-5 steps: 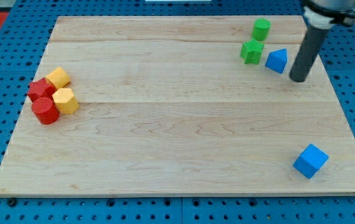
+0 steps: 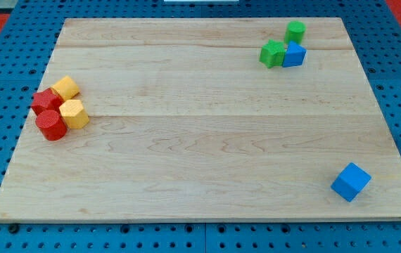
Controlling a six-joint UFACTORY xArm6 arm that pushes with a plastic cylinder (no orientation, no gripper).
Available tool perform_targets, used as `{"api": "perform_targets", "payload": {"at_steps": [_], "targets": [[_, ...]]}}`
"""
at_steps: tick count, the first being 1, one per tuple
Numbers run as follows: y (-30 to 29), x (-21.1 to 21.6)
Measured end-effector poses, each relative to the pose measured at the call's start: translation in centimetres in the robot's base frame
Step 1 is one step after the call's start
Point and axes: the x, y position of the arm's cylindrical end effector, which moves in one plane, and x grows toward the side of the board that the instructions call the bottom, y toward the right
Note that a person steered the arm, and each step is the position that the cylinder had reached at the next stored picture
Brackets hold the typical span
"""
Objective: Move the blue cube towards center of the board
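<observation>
Pale wooden board (image 2: pixel 207 140) with light grain, on blue pegboard (image 2: pixel 3 84). Blue cube (image 2: pixel 350 182); another blue block (image 2: pixel 293 55) touching green blocks (image 2: pixel 272 53); red (image 2: pixel 48 112) and yellow blocks (image 2: pixel 71 102) clustered. Tip unseen.

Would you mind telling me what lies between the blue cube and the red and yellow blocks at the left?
Nothing: in the camera view, only bare wooden board lies between the blue cube and the red and yellow blocks.

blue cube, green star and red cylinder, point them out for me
blue cube (image 2: pixel 350 182), camera view, middle of its top face
green star (image 2: pixel 272 53), camera view, centre of the block, beside a small blue block
red cylinder (image 2: pixel 51 125), camera view, its round top
</observation>
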Motion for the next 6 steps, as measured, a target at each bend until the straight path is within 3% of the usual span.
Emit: {"api": "perform_targets", "payload": {"at_steps": [1, 2, 3, 4, 5, 6], "targets": [[-2.3, 10.9], [-8.9, 11.2], [-13.5, 4.9], [-19.2, 5.2], [-19.9, 6.4], [-25.5, 1.5]]}}
